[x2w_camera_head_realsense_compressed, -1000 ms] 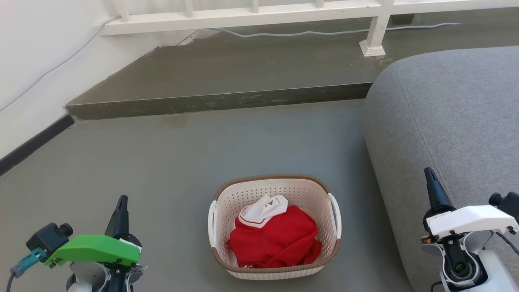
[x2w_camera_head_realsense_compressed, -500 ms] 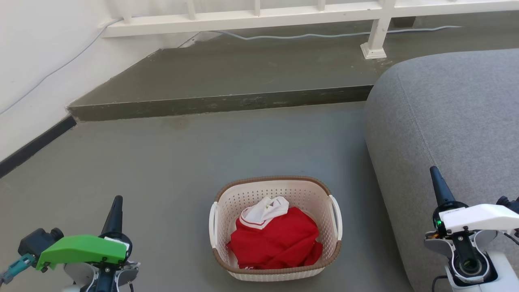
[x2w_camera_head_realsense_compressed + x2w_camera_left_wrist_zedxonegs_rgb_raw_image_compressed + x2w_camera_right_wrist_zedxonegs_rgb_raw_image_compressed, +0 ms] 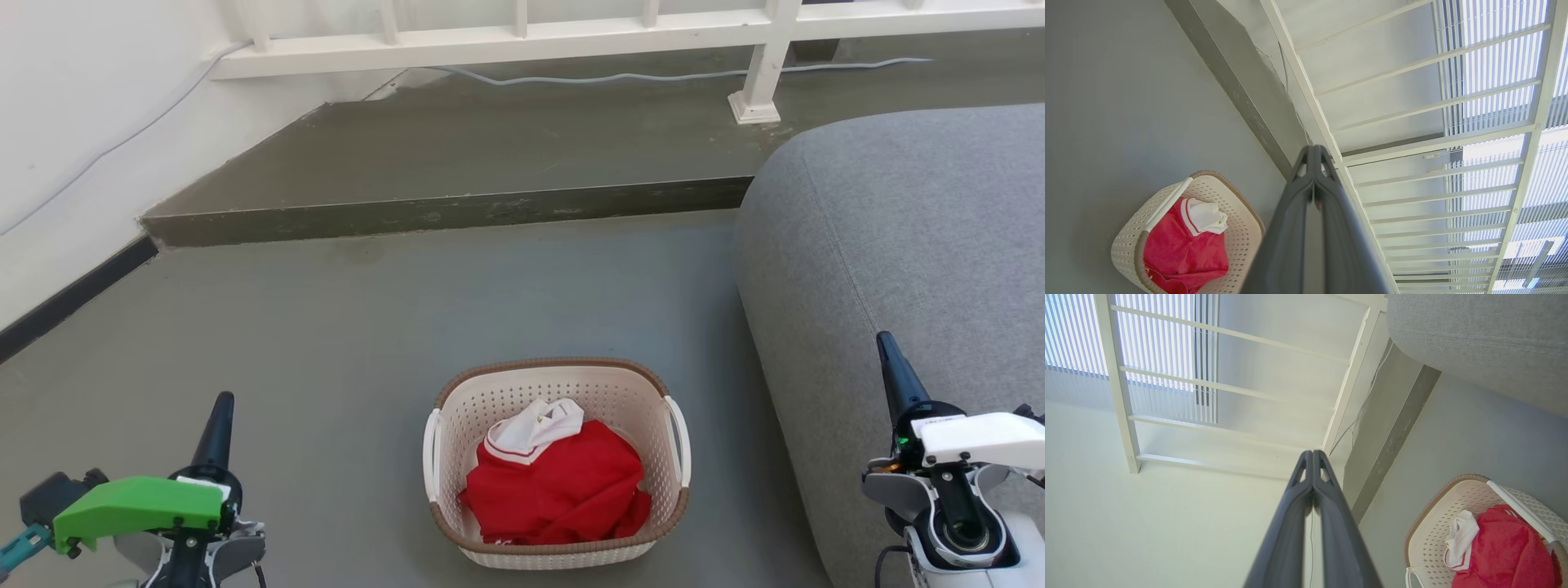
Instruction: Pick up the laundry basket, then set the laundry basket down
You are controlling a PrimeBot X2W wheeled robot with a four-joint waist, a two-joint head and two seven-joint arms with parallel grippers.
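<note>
left gripper [image 3: 220, 406] is held apart from laundry basket [image 3: 557, 377], jaws closed, empty | right gripper [image 3: 887, 347] is held before sofa [image 3: 898, 212], jaws closed, empty

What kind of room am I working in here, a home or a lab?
Probably a living area in a home. There is a grey upholstered sofa on the right, a laundry basket holding a red garment on the grey floor, and a white railing along a raised step.

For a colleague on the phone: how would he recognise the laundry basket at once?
Find the grey sofa on the right. The laundry basket stands on the floor beside it. Cream-white, perforated, brown-rimmed, it holds a red shirt with a white collar.
</note>
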